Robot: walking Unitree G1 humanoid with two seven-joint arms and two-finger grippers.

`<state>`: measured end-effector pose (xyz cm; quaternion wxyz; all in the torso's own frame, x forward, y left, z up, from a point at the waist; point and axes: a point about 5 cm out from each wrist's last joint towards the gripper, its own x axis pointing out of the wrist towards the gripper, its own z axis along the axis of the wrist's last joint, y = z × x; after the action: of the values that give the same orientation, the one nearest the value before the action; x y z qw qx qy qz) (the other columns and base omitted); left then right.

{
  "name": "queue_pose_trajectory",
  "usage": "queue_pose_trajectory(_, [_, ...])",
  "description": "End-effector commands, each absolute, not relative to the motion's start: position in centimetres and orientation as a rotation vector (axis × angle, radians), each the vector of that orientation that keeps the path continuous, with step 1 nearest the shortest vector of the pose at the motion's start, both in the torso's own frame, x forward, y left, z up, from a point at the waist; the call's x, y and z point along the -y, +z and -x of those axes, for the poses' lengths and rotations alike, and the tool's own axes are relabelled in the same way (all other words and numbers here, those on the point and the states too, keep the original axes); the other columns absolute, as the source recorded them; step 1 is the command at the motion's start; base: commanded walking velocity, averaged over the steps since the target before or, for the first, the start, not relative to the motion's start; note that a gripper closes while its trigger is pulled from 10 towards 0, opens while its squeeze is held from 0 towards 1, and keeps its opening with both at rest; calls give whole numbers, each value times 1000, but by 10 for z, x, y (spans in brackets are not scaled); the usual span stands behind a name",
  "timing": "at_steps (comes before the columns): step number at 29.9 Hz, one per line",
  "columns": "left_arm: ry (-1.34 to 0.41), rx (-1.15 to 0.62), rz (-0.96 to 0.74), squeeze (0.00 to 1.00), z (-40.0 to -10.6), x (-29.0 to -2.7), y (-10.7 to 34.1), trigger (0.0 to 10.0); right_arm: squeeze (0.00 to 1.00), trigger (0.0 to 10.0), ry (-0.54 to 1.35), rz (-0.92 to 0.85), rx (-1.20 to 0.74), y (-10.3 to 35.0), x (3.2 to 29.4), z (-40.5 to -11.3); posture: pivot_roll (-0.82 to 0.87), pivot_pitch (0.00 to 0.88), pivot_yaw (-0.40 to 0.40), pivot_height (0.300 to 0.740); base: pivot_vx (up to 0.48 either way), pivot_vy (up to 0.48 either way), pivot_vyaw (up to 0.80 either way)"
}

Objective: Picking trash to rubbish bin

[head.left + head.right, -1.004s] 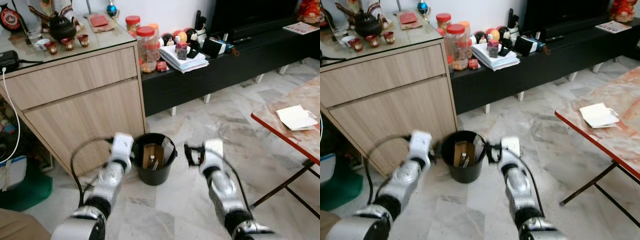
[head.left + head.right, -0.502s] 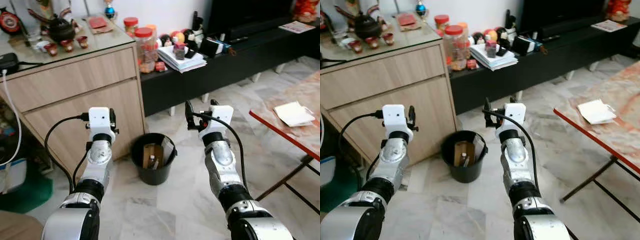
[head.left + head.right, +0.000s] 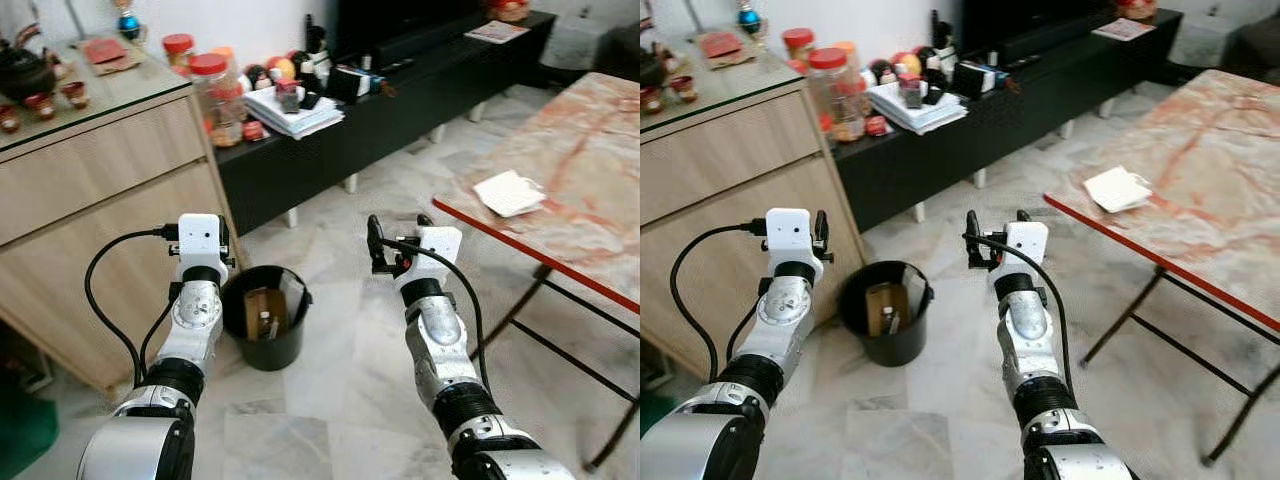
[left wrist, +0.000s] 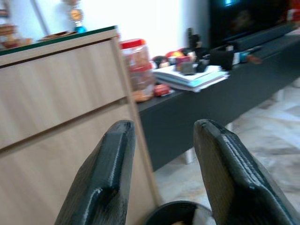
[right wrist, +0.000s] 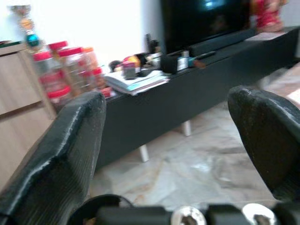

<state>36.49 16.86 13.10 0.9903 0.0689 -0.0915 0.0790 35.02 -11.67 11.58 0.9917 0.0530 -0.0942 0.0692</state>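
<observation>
Black bin (image 3: pixel 265 345) stands on open floor between both released hands, beside the wooden cabinet.

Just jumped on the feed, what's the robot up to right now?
It stands on the marble floor with both arms raised and nothing held. The left gripper is up above the black rubbish bin, which already holds some trash, beside the wooden cabinet. The right gripper is open, out over the floor between the bin and the red-edged marble table. A white paper packet lies near the table's edge, a likely next pickup.
</observation>
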Motion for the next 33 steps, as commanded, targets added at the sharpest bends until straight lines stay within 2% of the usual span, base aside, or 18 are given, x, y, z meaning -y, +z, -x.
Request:
queue_pose_trajectory(1, [167,216,-124,0,-368,-168,140,10000,0,10000,155,-109,202,121,112,-352,-92,0,54,740,0,0,-800])
queue_pose_trajectory(16, [222,211,-92,0,-373,-174,147,10000,0,10000,182,-115,202,124,102,-352,-85,0,46,740,0,0,-800])
queue_pose_trajectory(24, [252,191,-88,0,-370,-177,142,10000,0,10000,189,-115,193,119,101,-348,-88,0,33,740,0,-381,-800])
queue_pose_trajectory(33, [259,194,-84,0,-370,-178,143,10000,0,10000,196,-118,187,119,99,-347,-86,8,29,740,0,0,-800])
